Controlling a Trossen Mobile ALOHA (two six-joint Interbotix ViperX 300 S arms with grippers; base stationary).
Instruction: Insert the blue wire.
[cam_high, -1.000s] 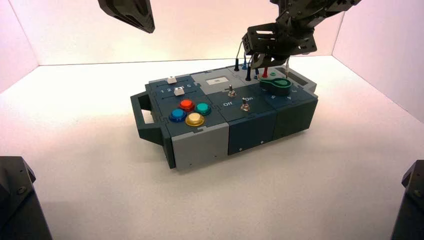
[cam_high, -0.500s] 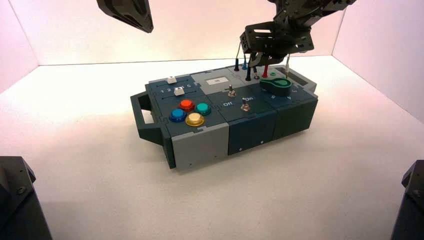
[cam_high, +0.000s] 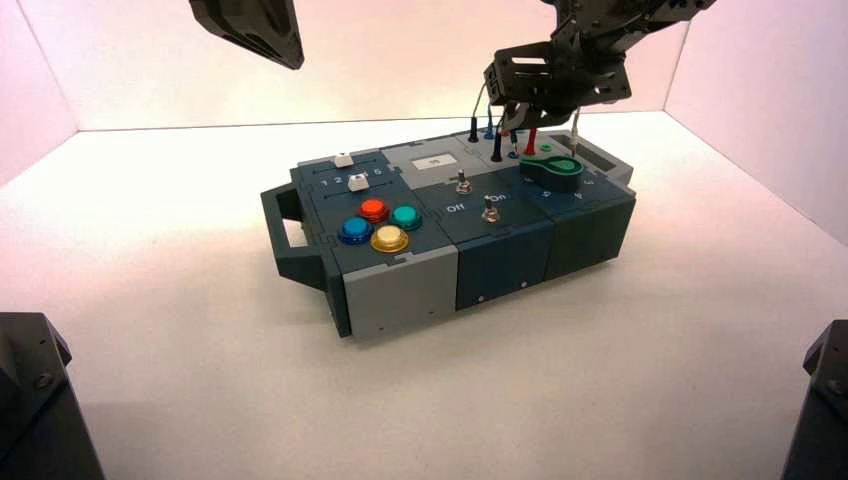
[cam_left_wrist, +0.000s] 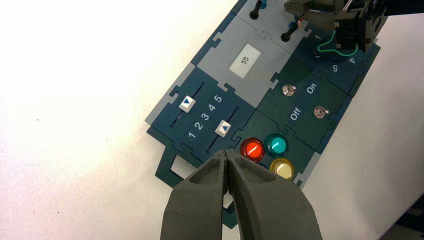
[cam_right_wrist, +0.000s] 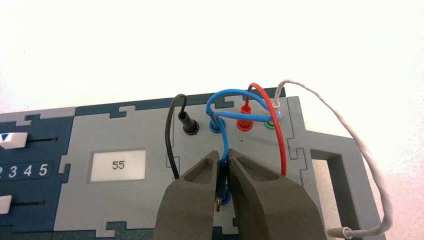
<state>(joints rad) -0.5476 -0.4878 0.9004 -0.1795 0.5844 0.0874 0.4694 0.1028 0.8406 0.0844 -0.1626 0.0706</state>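
The blue wire (cam_right_wrist: 223, 141) arches over the grey wire panel at the box's (cam_high: 400, 285) back right. One blue plug stands in a blue socket (cam_right_wrist: 215, 127). My right gripper (cam_right_wrist: 224, 163) is shut on the other blue plug (cam_right_wrist: 223, 175), held upright with its metal pin bare just above a second blue socket (cam_right_wrist: 226, 198). In the high view the right gripper (cam_high: 515, 120) hangs over the wires. My left gripper (cam_left_wrist: 226, 156) is shut and empty, high above the box's left end near the sliders and buttons; it also shows in the high view (cam_high: 262, 35).
A red wire (cam_right_wrist: 278, 131), a black wire (cam_right_wrist: 172, 137) and a white-grey wire (cam_right_wrist: 367, 160) with a loose plug (cam_right_wrist: 340, 231) crowd the same panel. A display reading 55 (cam_right_wrist: 118, 165) lies beside it. Green knob (cam_high: 556, 169), two toggles (cam_high: 463, 184) and coloured buttons (cam_high: 380, 224) sit nearer.
My right gripper has shifted a little over the wire panel with the blue plug in it. The left gripper has drifted slightly left.
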